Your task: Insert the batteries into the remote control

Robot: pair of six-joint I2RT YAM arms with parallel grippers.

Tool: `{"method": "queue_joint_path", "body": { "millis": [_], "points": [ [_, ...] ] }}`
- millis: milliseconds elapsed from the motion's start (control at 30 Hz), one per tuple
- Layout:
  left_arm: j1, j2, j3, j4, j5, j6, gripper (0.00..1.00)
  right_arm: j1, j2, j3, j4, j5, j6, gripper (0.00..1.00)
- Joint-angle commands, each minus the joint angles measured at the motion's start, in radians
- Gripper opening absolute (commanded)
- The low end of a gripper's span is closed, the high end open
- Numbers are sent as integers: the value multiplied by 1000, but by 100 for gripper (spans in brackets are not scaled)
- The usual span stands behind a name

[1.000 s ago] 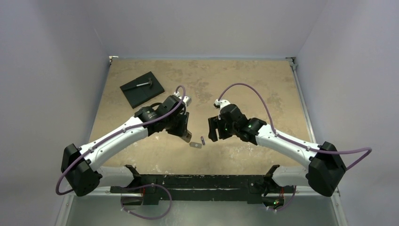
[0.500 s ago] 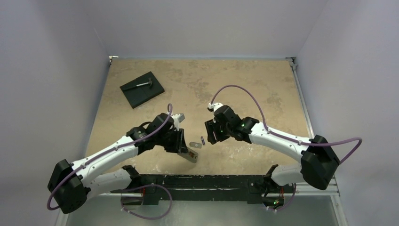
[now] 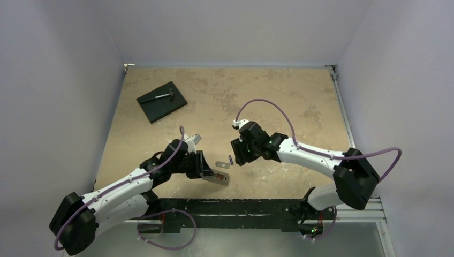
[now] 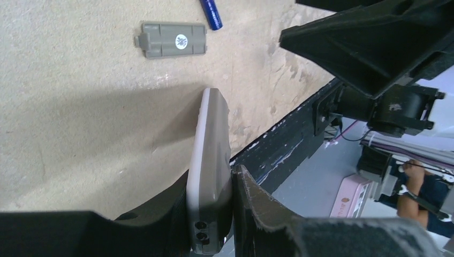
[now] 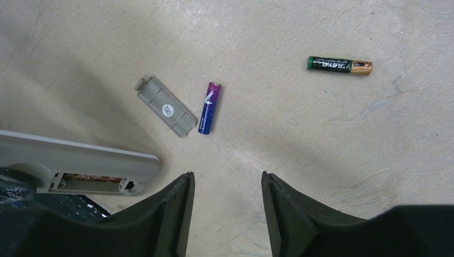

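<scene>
Left tool (image 4: 210, 188) on slim remote control (image 4: 212, 134) (grey plastic)

High rear overview; close wrist views downward, probably the same grey cover (image 5: 166, 110)

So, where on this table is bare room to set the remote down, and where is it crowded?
Bare: the far table from the black slab across to the right rim, and the strip between the slab and the left arm. Crowded: the near middle between the left claw and right claw, where the battery cover, purple battery and held remote sit close together.
</scene>
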Motion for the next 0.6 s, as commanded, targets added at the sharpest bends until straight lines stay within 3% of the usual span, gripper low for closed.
{"method": "queue_joint_path", "body": {
  "millis": [0,200,567],
  "points": [
    [13,-33,-68,193,22,-64,0,10,20,48,42,0,-15,55],
    [17,-23,-145,277,27,-76,0,19,73,66,58,2,-8,54],
    [17,47,-154,144,-41,23,22,40,175,114,92,16,33,54]
  ]
}}
